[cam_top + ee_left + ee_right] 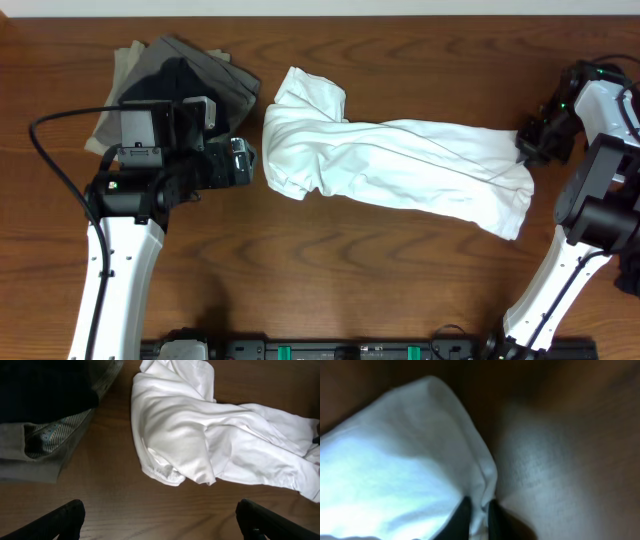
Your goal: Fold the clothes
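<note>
Hemmed edge [482, 475] pinched in my shut right jaws: the crumpled white cloth T-shirt [400, 165] stretches away from them, soft and light. Left jaws gape empty near its bunched end; I'd grab there.

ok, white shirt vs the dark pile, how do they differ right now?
Colour: white shirt is plain white; dark pile is grey and black. Pose: shirt lies stretched out, rumpled, mid-table; pile sits stacked far left. Grip: right claw is shut on the shirt's edge; pile is ungripped, left claw open. Both are cloth on the table.
</note>
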`<action>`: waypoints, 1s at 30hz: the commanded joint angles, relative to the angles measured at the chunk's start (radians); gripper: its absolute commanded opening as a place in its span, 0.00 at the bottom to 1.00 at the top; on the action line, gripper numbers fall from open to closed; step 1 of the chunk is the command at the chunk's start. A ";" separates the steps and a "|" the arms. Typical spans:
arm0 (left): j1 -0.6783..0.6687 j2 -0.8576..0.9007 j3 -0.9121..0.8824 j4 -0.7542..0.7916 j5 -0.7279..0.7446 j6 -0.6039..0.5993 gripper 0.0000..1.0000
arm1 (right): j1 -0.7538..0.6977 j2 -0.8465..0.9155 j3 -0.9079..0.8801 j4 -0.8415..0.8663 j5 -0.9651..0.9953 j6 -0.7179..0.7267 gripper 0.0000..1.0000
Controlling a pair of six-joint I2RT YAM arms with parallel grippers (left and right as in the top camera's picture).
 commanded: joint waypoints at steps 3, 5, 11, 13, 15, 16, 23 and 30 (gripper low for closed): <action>0.004 -0.010 0.022 0.002 0.013 -0.005 0.98 | -0.052 -0.026 0.127 0.024 0.072 -0.013 0.01; 0.004 -0.010 0.021 0.002 0.013 -0.005 0.98 | -0.085 -0.039 0.182 0.023 0.092 -0.013 0.01; 0.004 -0.005 0.021 0.002 0.013 -0.005 0.98 | -0.142 -0.059 0.268 0.016 0.054 -0.013 0.03; 0.004 0.000 0.021 0.002 0.013 -0.005 0.98 | -0.148 -0.060 0.268 0.007 0.023 -0.013 0.31; 0.002 0.007 0.020 0.000 0.013 -0.005 0.98 | -0.150 -0.060 0.268 -0.005 -0.007 -0.013 0.45; 0.000 0.011 0.018 0.000 0.013 -0.005 0.98 | -0.149 -0.060 0.268 -0.006 -0.019 -0.013 0.49; -0.056 0.098 -0.012 0.002 0.013 0.039 0.99 | -0.137 -0.060 0.268 -0.068 -0.225 -0.073 0.51; -0.142 0.315 -0.012 0.100 0.010 0.060 0.87 | -0.095 -0.060 0.267 -0.150 -0.349 -0.161 0.52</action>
